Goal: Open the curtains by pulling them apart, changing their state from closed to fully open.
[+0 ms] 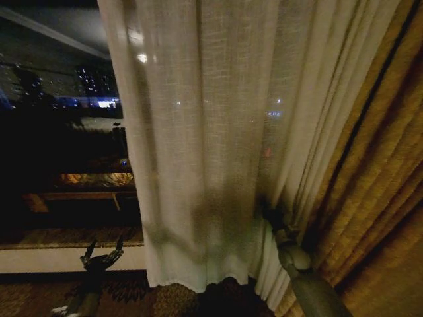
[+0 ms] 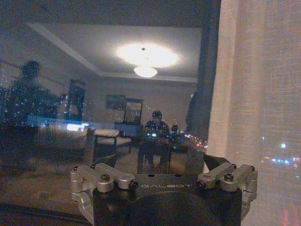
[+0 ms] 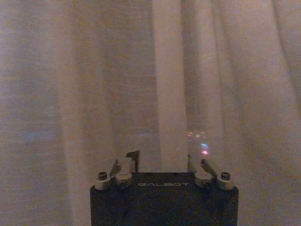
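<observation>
Right tool (image 1: 268,210) pinching a fold of the curtains (image 1: 205,132); left tool (image 1: 102,251) spread, low beside them.

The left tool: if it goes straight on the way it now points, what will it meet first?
Probably the window glass. The left tool points, open, at the dark pane beside the sheer curtain, whose edge hangs just to its right. Nothing else shows in between, though depth is unclear.

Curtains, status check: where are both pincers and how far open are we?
Left pincer open, low by the window, clear of fabric. Right pincer pushed into sheer curtain folds, grip unclear. Left side open; drape crowds right.
</observation>
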